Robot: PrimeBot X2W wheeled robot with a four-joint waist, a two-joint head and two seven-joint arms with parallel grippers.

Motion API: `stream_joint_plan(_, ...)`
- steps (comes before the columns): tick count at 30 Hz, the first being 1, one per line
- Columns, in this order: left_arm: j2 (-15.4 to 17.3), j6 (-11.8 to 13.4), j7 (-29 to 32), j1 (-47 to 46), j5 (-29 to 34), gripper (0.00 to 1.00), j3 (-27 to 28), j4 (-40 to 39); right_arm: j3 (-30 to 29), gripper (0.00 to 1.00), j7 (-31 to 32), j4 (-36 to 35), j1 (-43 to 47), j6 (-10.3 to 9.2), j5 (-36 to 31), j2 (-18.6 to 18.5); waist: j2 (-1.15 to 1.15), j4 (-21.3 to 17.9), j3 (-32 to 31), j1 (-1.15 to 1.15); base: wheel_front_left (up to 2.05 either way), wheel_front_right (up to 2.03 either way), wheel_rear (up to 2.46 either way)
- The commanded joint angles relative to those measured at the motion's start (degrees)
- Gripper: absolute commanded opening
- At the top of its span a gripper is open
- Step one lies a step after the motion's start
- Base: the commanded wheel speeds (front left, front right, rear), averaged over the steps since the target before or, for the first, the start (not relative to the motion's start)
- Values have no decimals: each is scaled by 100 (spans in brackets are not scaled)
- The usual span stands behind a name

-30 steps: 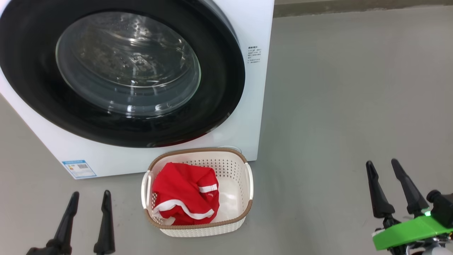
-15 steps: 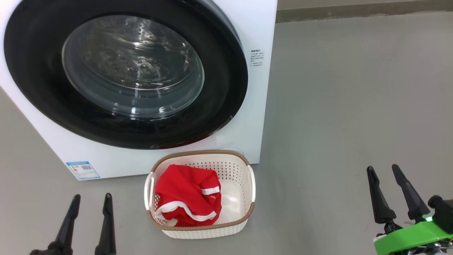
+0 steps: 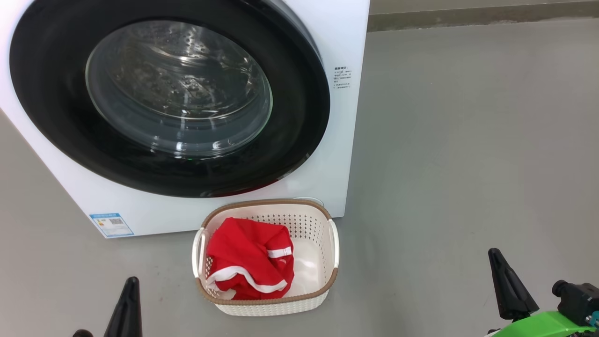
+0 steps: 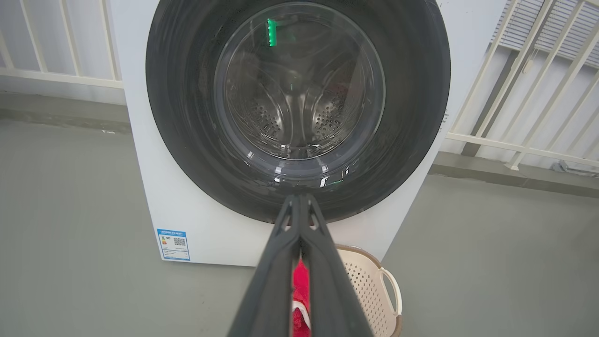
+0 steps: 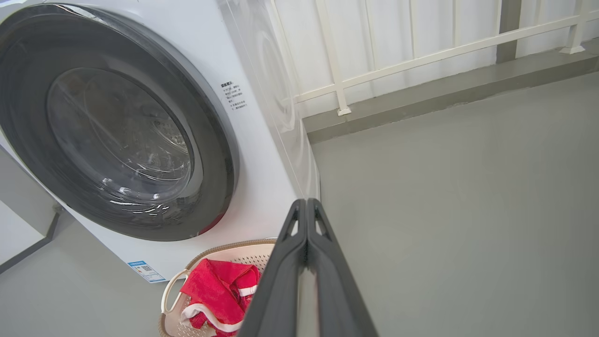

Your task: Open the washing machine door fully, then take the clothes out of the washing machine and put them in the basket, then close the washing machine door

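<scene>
The white washing machine (image 3: 337, 140) stands at the left, its round black-rimmed door (image 3: 299, 117) shut flat against the front. Through the glass (image 4: 299, 84) I see a bare steel drum. Red clothes (image 3: 248, 257) with white trim lie in the cream basket (image 3: 323, 224) on the floor just before the machine. My left gripper (image 3: 128, 299) sits low at the lower left, well left of the basket, shut on nothing, its fingers (image 4: 323, 262) pressed together. At the lower right my right gripper (image 3: 505, 281) is shut and holds nothing, its fingers (image 5: 285, 262) touching.
Bare grey floor (image 3: 468, 164) spreads to the right of the machine. A white railing (image 5: 398, 51) on a low kerb runs behind. A blue label sticker (image 3: 111, 224) marks the machine's lower left corner.
Both grippers have gone from open to shut and have dropped lower in the head view. The head camera has shifted slightly. Door, basket and clothes have not moved.
</scene>
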Motion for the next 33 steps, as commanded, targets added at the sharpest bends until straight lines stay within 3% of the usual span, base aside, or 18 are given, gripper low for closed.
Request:
stream_joint_plan(1, 51, -3, 42, -122, -191, 0, 12, -107, -40, 0, 35, -142, -156, 0, 170, -55, 0, 0, 1, 5, 0, 0, 0)
stream_joint_plan(5, 57, -4, 106, -159, -453, 0, 8, -77, -58, 0, 101, -135, -189, -1, 377, -41, 0, 0, 12, -3, 0, 0, 0)
stream_joint_plan(33, 95, -13, 566, -399, -2288, 0, -4, 121, -187, 0, 575, -116, -388, -2, 1830, 61, 0, 2, 16, -3, 0, 0, 0)
